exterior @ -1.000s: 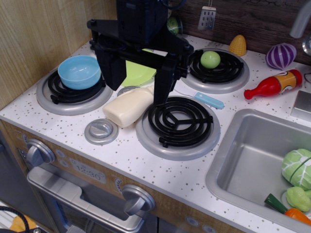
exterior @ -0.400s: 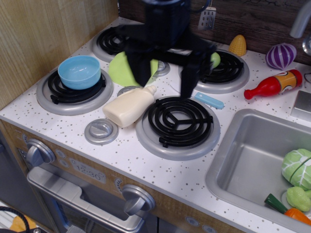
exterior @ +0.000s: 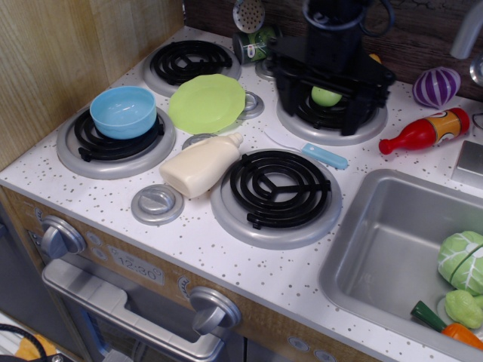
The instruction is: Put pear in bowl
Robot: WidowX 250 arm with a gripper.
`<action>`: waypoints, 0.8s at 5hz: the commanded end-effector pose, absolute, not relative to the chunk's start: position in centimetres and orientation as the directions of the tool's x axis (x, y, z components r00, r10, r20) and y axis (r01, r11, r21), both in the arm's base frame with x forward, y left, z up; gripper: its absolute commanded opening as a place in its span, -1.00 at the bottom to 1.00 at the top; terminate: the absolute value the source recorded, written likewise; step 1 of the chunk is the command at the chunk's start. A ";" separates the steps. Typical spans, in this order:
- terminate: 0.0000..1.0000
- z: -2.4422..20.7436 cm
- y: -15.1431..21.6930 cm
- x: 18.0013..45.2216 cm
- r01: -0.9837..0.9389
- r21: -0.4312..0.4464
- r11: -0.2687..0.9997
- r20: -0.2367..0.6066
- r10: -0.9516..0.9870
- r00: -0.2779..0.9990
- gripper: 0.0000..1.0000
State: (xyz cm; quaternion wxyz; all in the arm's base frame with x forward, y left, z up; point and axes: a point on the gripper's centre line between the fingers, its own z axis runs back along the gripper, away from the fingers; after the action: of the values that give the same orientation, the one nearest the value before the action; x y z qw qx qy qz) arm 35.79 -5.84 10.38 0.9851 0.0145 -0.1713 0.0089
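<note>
The pear (exterior: 326, 96) is a small light-green ball lying on the back right burner (exterior: 332, 121). My black gripper (exterior: 326, 111) is over that burner with its fingers spread wide, one on each side of the pear. It is open and does not hold the pear. The light-blue bowl (exterior: 124, 111) stands upright and empty on the front left burner, far to the left of the gripper.
A lime-green plate (exterior: 207, 102) lies between the burners. A cream bottle (exterior: 199, 165) lies beside the front middle burner (exterior: 276, 190). A red bottle (exterior: 423, 131), purple onion (exterior: 436, 86) and blue-handled tool (exterior: 324, 156) sit nearby. The sink (exterior: 407, 249) holds a cabbage (exterior: 462, 260).
My gripper has moved from the left middle of the stove to the back right burner and now straddles the pear. The plate and back left burner are uncovered.
</note>
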 end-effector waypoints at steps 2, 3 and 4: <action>-1.00 11.7 -4.8 43.1 0.073 0.117 0.991 0.503 -0.122 0.856 1.00; -1.00 11.5 -4.2 44.5 0.094 0.136 0.986 0.543 -0.153 0.825 1.00; -1.00 10.8 -3.0 45.4 0.129 0.134 0.983 0.553 -0.182 0.813 1.00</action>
State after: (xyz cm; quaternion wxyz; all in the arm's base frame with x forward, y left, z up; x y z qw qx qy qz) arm 45.42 -2.70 7.69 0.9568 0.0357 -0.2748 -0.0878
